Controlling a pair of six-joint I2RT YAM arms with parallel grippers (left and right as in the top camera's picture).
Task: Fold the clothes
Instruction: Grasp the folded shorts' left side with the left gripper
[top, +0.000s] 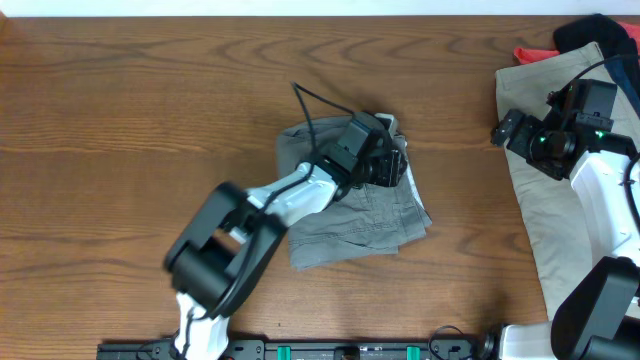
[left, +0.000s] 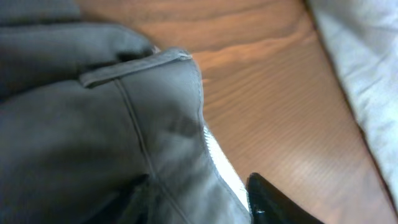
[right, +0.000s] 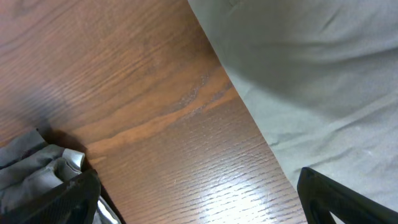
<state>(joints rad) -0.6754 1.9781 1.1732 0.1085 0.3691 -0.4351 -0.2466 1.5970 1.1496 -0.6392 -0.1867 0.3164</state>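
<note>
The grey-green shorts (top: 350, 210) lie folded in the middle of the table. My left gripper (top: 388, 162) is at their far right corner. In the left wrist view the grey cloth (left: 93, 137) with a belt loop fills the space between the fingers (left: 199, 202), and the gripper is half open and opening. The left finger is mostly hidden by the cloth. The tan shorts (top: 560, 210) lie spread at the right edge. My right gripper (top: 503, 130) is open and empty over the left edge of the tan cloth (right: 311, 74).
A red piece (top: 535, 52) and a dark navy piece (top: 600, 35) lie at the back right corner, behind the tan shorts. A black cable (top: 310, 105) runs from the left wrist. A corner of the grey-green shorts shows in the right wrist view (right: 31, 168).
</note>
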